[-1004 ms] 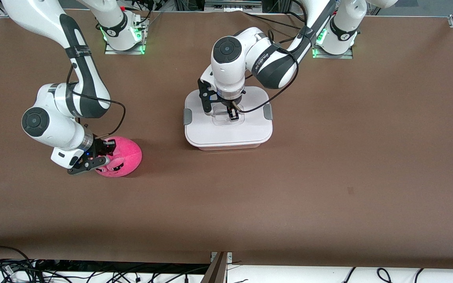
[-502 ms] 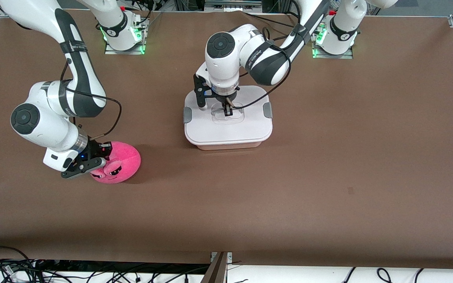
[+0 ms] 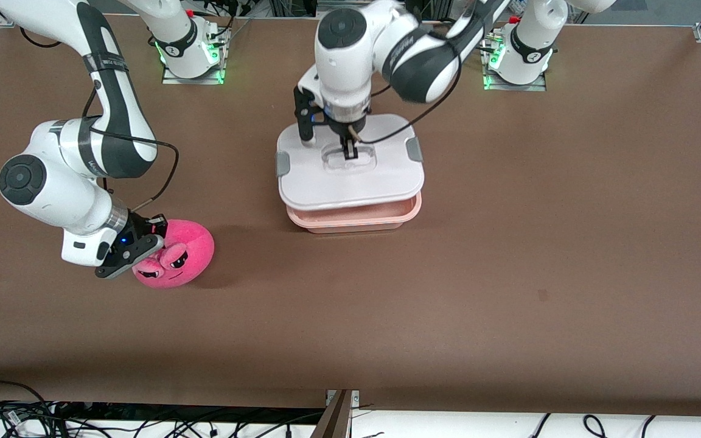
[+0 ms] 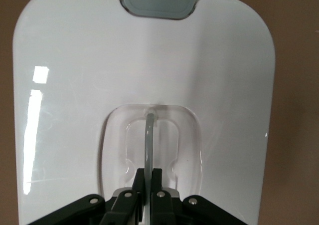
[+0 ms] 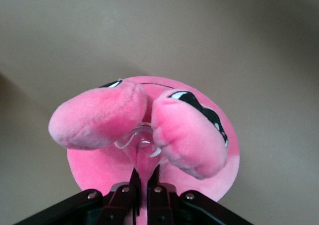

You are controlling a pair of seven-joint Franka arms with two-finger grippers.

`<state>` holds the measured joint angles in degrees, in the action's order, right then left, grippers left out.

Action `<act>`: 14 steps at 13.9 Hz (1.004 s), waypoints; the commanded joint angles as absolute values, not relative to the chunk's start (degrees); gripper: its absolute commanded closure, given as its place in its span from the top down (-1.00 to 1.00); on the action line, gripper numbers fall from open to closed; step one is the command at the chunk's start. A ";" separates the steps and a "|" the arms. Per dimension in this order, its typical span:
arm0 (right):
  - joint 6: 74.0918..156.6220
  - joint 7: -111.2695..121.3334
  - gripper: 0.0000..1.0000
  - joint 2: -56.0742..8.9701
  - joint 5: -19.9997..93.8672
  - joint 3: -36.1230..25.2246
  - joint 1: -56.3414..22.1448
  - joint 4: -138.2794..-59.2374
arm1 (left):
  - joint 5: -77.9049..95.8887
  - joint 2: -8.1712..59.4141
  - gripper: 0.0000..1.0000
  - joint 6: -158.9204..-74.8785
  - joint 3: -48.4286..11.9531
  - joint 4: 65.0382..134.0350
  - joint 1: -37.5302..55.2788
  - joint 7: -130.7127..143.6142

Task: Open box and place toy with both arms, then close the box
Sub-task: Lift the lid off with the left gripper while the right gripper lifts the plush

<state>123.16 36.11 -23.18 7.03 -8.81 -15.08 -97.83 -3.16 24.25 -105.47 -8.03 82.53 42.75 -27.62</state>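
Observation:
My left gripper [image 3: 348, 149] is shut on the thin grey centre handle [image 4: 148, 135] of the white lid [image 3: 326, 182]. It holds the lid level, a little above the pale pink box [image 3: 356, 218], whose rim shows under the lid's near edge. In the left wrist view the gripper [image 4: 148, 179] pinches the handle, with a grey clip [image 4: 159, 0] at the lid's edge. My right gripper [image 3: 143, 244] is shut on a fold of the pink plush toy [image 3: 177, 258], toward the right arm's end of the table. In the right wrist view the gripper [image 5: 145, 177] pinches pink fabric, and the toy [image 5: 189, 135] hangs just off the table.
The brown table [image 3: 509, 243] is bare apart from the box and toy. The arm bases [image 3: 192, 55] stand at its back edge. Cables [image 3: 22, 413] and a bracket [image 3: 341, 407] lie past the front edge.
My left gripper has risen with the lid, which now stands clear of the box. My right gripper has drawn the toy up and slightly toward the right arm's end.

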 commanded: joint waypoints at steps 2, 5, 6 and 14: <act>120.86 50.41 -1.00 -22.59 6.15 -8.26 -15.12 -95.63 | -0.62 17.51 -1.00 -88.90 -7.73 80.69 38.08 -28.30; 119.10 65.17 -1.00 -22.50 6.06 -5.11 -15.21 -93.61 | -1.05 14.51 -1.00 -76.33 -7.91 80.42 32.89 -29.00; 118.13 69.30 -1.00 -22.15 6.24 -3.36 -15.21 -93.52 | -1.32 13.81 -1.00 -72.72 -7.56 80.42 31.65 -31.27; 102.60 71.03 -1.00 -20.48 5.89 10.72 -18.00 -85.27 | -10.63 13.89 -1.00 -67.83 -7.47 83.13 16.11 -59.63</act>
